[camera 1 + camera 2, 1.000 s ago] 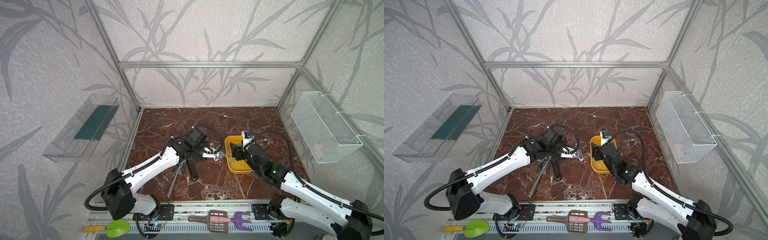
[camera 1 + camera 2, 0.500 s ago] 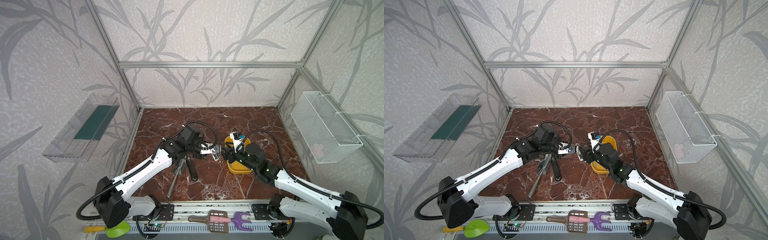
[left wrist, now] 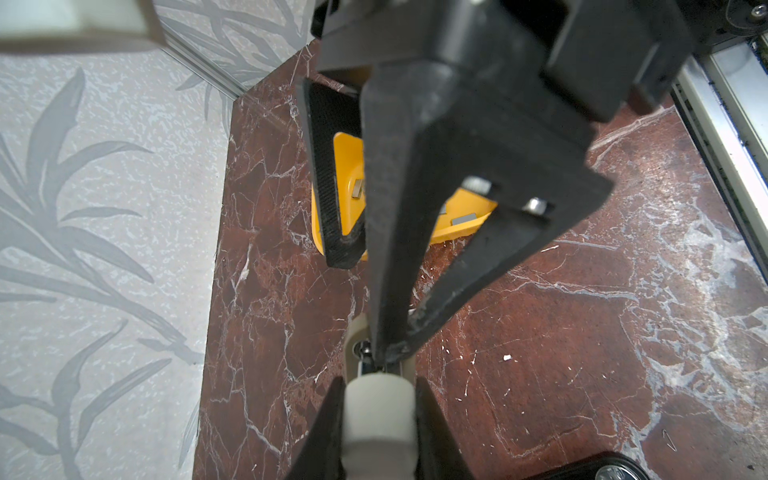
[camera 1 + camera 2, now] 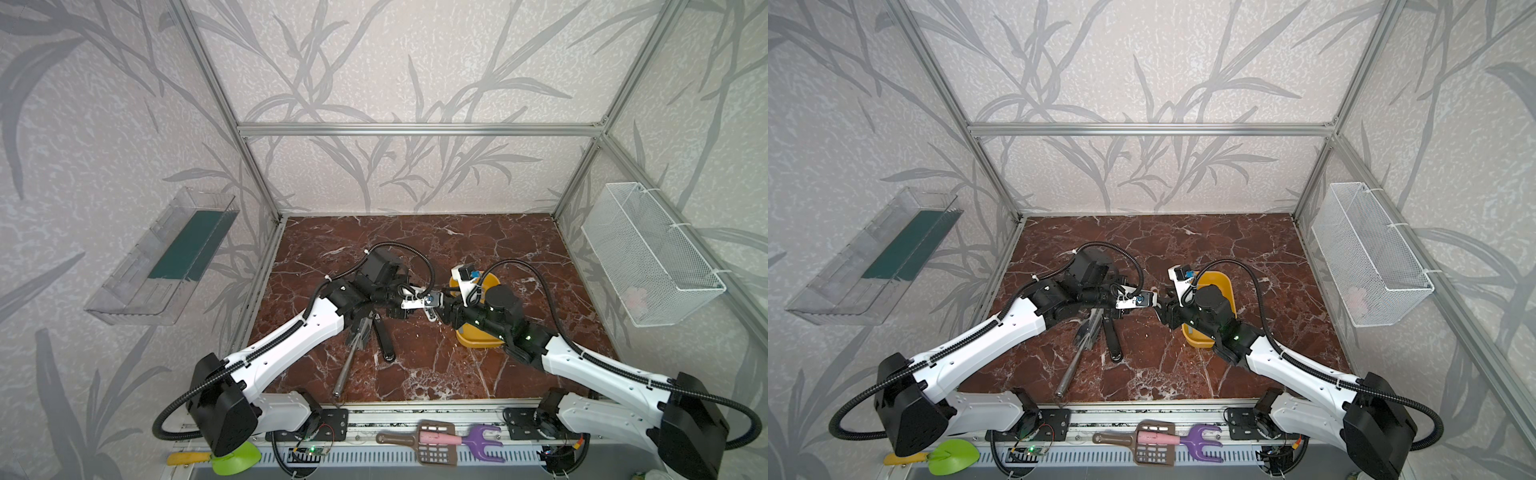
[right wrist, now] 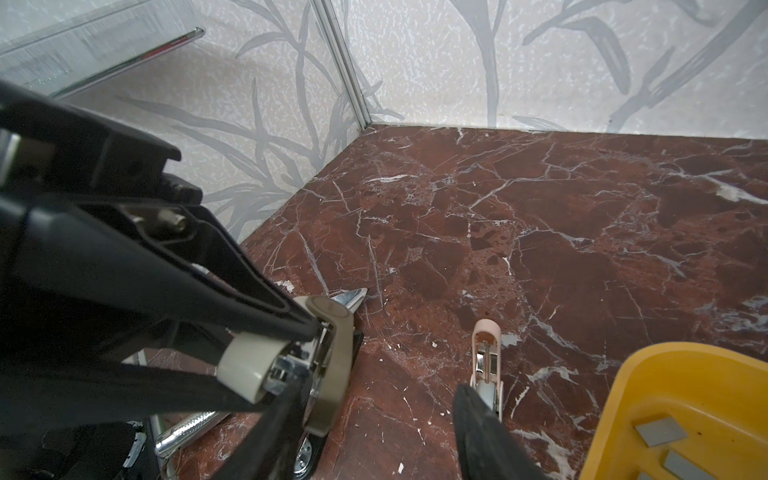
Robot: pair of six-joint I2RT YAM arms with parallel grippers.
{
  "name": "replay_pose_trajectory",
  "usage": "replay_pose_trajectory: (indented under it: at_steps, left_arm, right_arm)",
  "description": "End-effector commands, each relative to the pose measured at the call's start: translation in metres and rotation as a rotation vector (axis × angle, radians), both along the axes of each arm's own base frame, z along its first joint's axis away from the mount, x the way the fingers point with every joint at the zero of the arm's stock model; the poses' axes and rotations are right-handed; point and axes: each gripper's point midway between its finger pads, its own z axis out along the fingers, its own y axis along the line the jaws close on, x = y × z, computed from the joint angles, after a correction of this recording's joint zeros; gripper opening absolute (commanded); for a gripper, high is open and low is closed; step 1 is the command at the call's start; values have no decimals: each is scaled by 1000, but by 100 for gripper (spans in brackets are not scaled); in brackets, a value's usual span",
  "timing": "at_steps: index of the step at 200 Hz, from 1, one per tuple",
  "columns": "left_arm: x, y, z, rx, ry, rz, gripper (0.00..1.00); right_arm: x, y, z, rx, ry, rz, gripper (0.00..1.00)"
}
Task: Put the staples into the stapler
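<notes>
**Staples** [image 5: 660, 432]: flat grey strips, loose on the floor of the yellow tray [image 5: 665, 353], right of centre. None is lifted. Their long axes differ, and the two nearest strips lie at an angle to each other.

**Stapler** [image 5: 332, 353]: small, beige, with a chrome channel. It is held at centre, just left of the tray and apparently clear of the marble table [image 5: 540, 249]. Its long axis runs left to right, with the free end pointing right.

**Left gripper** [image 3: 379, 419]: clamped on the stapler's rear end.

**Right gripper** [image 5: 378, 388]: jaws partly apart with nothing between them. One fingertip is at the stapler's free end, apparently touching it.

**Pale pink piece** [image 5: 486, 357]: has a chrome insert and sits just beside a right finger. I cannot tell whether it belongs to the stapler.

**Handling note (judgement):** the step appears to be opening the magazine.
- Keep the left grip steady.
- Press squarely at the free end.
- Then bring one strip over with its long axis in line with the channel.
</notes>
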Motion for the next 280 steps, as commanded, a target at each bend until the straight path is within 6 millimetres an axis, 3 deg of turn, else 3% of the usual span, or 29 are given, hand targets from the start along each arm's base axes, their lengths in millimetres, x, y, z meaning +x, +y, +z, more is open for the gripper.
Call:
replay_pose_trajectory:
  at_steps: [1, 122, 147, 164, 239, 280]
  left_arm:
    - [-7, -3, 5, -31, 7, -37, 0]
    - [-13, -3, 9, -48, 7, -66, 0]
    - [-14, -4, 9, -52, 9, -70, 0]
    - [-14, -4, 9, -56, 10, -68, 0]
    - [-14, -4, 12, -67, 11, -69, 0]
    - [-24, -10, 29, -149, 32, -103, 0]
  right_arm:
    - [6, 1, 5, 1, -2, -19, 57]
    - [20, -6, -16, -74, 54, -104, 50]
    - [20, -5, -17, -74, 61, -98, 37]
    - [19, -3, -19, -71, 71, -92, 34]
    - [18, 1, -22, -57, 91, -80, 34]
    - [20, 4, -29, -78, 117, -74, 34]
